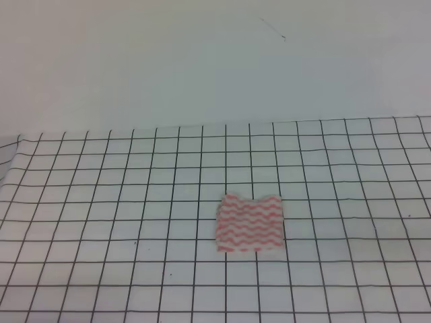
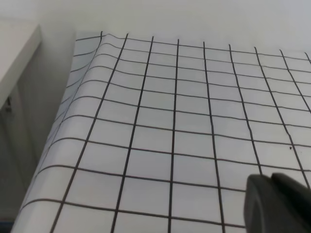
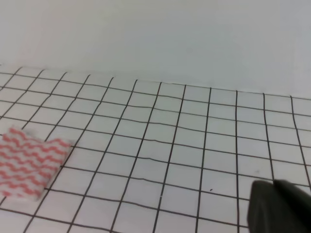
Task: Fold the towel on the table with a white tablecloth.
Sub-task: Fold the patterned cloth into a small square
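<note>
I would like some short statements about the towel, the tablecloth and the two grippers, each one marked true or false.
1. The towel has pink-red and white wavy stripes. True.
2. A gripper is holding the towel. False: nothing touches it; it lies alone on the table with a white tablecloth.
3. The tablecloth carries a black square grid. True.
4. The left wrist view shows the towel. False: only gridded cloth and the left gripper tip appear.
5. The right wrist view shows the towel at its left edge, far from the right gripper. True.
</note>
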You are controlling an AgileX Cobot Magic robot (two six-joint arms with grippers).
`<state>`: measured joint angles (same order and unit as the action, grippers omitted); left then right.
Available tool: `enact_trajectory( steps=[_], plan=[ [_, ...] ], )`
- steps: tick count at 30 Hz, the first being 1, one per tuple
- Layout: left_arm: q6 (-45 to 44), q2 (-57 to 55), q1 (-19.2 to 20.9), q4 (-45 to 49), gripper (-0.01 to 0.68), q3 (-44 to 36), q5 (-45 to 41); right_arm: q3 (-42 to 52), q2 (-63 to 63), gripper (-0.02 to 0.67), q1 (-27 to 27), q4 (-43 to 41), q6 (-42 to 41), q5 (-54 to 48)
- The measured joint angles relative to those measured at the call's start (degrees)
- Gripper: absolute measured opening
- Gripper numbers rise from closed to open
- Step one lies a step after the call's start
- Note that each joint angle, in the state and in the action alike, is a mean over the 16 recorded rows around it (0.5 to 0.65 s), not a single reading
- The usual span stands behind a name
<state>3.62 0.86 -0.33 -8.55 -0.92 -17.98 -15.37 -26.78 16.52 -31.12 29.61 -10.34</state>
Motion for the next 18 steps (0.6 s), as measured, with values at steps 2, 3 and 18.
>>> enact_trajectory(
  steps=[2,3,18],
  plan=[
    [0.6,0.0,0.2,0.5,-0.003,0.0,-0.3,0.0,0.0,-0.001,0.0,0.0,0.0,0.0],
    [0.7,0.0,0.3,0.7,-0.003,0.0,-0.5,0.0,0.0,-0.001,0.0,0.0,0.0,0.0],
    [0.6,0.0,0.3,0.7,-0.003,0.4,-0.5,0.2,1.6,-0.001,-0.5,-0.2,-0.1,-0.3]
  ],
)
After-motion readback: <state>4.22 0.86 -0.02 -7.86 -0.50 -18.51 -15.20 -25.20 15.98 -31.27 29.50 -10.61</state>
